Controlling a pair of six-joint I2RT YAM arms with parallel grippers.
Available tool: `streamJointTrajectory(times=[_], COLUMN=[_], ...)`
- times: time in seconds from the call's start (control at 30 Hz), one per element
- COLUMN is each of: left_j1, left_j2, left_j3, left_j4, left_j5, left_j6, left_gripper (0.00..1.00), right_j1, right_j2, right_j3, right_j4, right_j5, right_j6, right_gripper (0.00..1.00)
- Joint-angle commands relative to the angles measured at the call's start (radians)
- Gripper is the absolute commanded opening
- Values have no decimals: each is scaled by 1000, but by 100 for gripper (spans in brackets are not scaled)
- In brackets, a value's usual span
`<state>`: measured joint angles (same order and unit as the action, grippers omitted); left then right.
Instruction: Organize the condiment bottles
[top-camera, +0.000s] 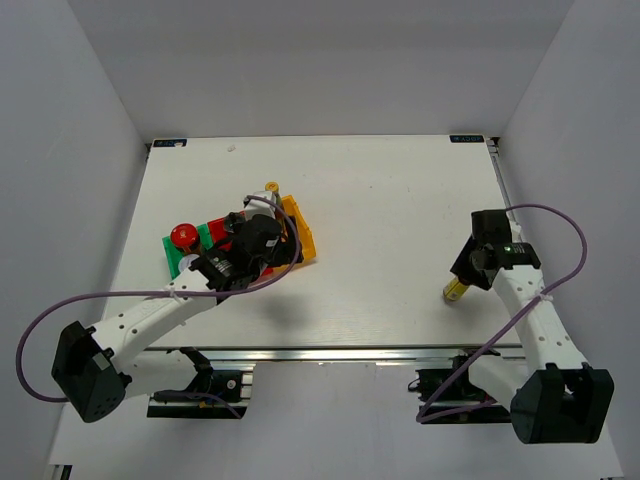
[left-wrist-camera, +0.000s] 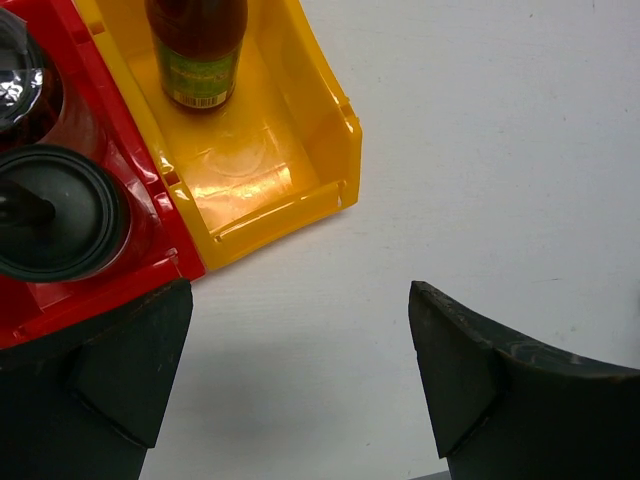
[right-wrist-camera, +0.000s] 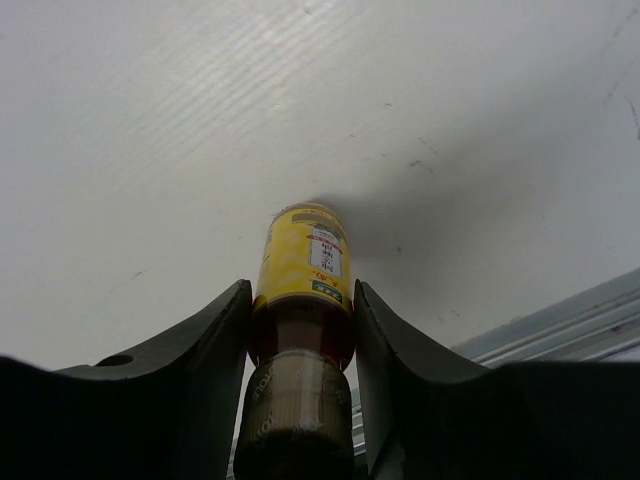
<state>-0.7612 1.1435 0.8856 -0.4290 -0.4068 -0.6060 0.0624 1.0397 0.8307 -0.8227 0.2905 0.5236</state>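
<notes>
Pinching yellow-labelled bottle (right-wrist-camera: 300, 265) in right jaws, label print illegible, left jaws apart

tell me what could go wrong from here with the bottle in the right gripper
1. The right gripper pinches the yellow-label bottle near its cap end, body sticking out past the fingers; it might pivot or slip when carried.
2. It is close to the table's near edge, so a drop could roll off.
3. The left gripper hovers open by the yellow bin, where a dark bottle stands; bringing this one there risks a clash.
</notes>
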Motion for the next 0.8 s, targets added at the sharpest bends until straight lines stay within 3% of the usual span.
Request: streamJointTrajectory(times=[0.0, 0.2, 0.37, 0.53, 0.77], left_j1=[5, 5, 5, 5, 5], left_j2=[-54, -112, -189, -284, -359], left_j3=[24, 10, -13, -25, -25], left_j4=[-24, -77, -178, -302, -393], left_j5=[-27, -67, -121, -204, -251], left_j6=[-17, -55, -115, -189, -244], left_gripper=[98, 98, 98, 98, 98], right_j1=[51, 331, 540, 701, 815], right_j2=[-35, 74, 285, 553, 905], right_j3=[100, 267, 476, 794, 1256], right_j4=[46, 66, 94, 91, 5], right_j5=[-60, 13, 45, 39, 13], right_j6=[-20, 18, -17, -80, -152], right_gripper=[22, 20, 19, 19, 16])
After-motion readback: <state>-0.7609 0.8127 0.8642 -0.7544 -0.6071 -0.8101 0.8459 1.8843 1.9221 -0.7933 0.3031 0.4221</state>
